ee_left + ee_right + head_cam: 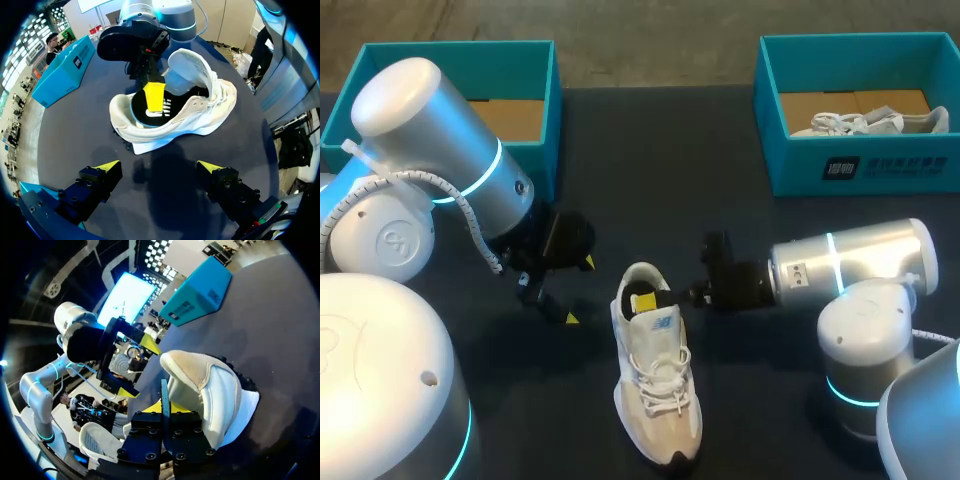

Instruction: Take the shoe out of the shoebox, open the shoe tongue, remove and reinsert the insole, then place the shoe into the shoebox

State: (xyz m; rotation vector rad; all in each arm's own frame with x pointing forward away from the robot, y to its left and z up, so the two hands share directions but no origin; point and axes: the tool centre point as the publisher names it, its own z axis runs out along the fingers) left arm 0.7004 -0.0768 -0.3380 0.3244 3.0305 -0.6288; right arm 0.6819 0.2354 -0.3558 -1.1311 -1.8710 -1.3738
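Shoe (pixel 655 385) is out of its box, lying sole-down on the table (pixel 770 400) between the two arms, toe toward the robot, heel away. Tongue (pixel 192 62) stands pulled up and forward, leaving the opening clear. The black insole (pixel 157 114) lies inside, mostly seated as far as can be seen. Right hand (pixel 645 300) comes in from the right across the collar, yellow tip down in the heel end of the opening. Its fingers are narrow, closed on a thin dark edge that reads as the insole's rim. Left hand (pixel 576 290) hovers near the shoe's left side, fingers wide, holding nothing, touching nothing. Judgement: the insole step is in hand, and take-out and tongue-opening look done. Whether the insole is coming out or going back cannot be told from this moment. If out, the next move calls for a lift up and back through the opening without dragging the shoe, and the left hand is placed to steady it. If in, the insole wants pressing flat toward the toe. The left wrist view alone shows the insole and raised tongue, with the shoe ahead of its own open fingers. The right wrist view alone shows the pinch itself. The head view shows the teal boxes at the far edge. The left shoebox (pixel 535 120) is partly hidden by the left arm, and the right shoebox (pixel 820 165) holds a second shoe (pixel 865 122).
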